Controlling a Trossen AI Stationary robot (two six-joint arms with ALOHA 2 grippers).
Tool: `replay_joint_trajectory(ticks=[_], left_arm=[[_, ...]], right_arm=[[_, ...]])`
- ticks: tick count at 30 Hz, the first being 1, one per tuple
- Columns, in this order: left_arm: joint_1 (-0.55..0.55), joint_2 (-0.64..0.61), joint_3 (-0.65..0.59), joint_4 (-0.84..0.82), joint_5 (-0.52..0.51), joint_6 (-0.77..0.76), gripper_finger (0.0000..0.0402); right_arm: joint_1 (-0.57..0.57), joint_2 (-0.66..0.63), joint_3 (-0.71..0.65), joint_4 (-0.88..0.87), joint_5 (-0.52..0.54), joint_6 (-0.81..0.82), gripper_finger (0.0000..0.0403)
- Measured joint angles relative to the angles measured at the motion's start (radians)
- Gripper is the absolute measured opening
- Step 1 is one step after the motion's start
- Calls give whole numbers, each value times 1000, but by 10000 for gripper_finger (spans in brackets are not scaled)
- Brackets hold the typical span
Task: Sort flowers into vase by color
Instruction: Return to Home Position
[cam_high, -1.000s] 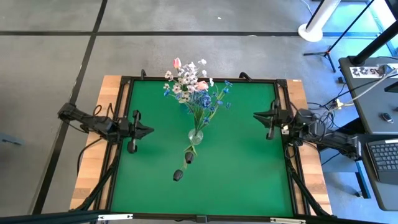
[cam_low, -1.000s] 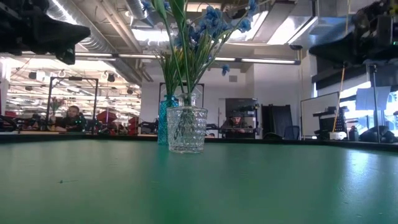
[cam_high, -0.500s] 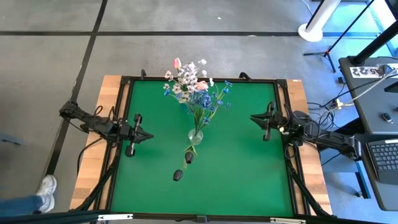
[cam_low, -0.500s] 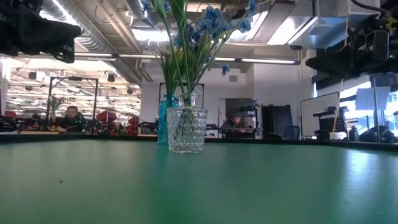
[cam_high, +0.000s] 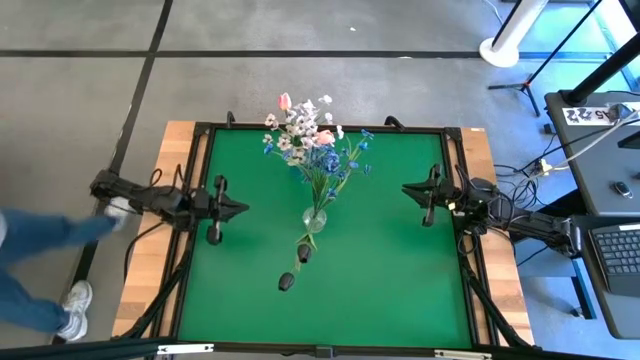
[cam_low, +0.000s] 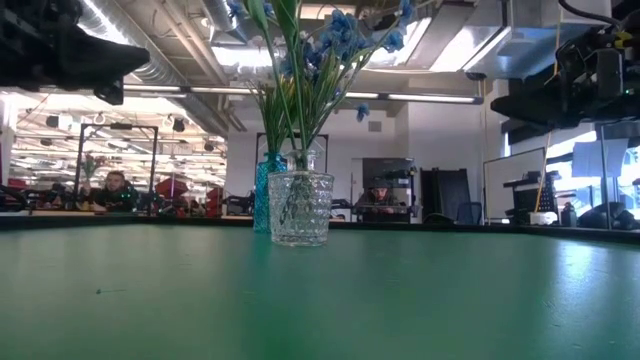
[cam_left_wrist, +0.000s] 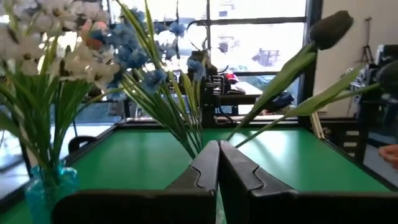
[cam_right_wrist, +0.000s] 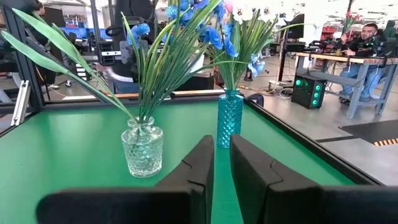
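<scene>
A clear glass vase (cam_high: 315, 218) (cam_right_wrist: 142, 149) stands at the middle of the green table and holds blue flowers (cam_high: 325, 160) (cam_right_wrist: 214, 28) on long green stems. Behind it, toward the far edge, a teal vase (cam_right_wrist: 230, 118) (cam_low: 268, 190) holds white flowers (cam_high: 297, 130) (cam_left_wrist: 56, 37) and pink tulip buds (cam_high: 285, 101). My left gripper (cam_high: 240, 208) (cam_left_wrist: 219, 146) hovers level over the table's left side, shut on nothing. My right gripper (cam_high: 405, 188) (cam_right_wrist: 222, 142) hovers level over the right side, its fingers a narrow gap apart with nothing between. Both point toward the vases, well clear of them.
Two dark buds (cam_high: 303, 253) (cam_high: 286, 282) on green stalks lean out of the clear vase toward the near edge. A black frame (cam_high: 200, 230) rims the table. A person's legs (cam_high: 40, 270) show on the floor left of the table. A desk with a laptop (cam_high: 620, 250) stands to the right.
My right gripper has sunk a little and then kept still. A person has walked into the high view on the floor beside the table's left edge. The vases and flowers have not moved.
</scene>
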Motion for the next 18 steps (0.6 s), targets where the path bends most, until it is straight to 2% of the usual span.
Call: replay_joint_trajectory(ticks=[5,12,18], left_arm=[[180,0,0,-11,185,20,2],[403,1,0,-86,358,-31,2],[522,1,0,-87,385,-39,2]], right_arm=[[0,0,-1,0,0,0,53],[0,0,-1,0,1,0,53],[0,0,-1,-1,1,0,53]])
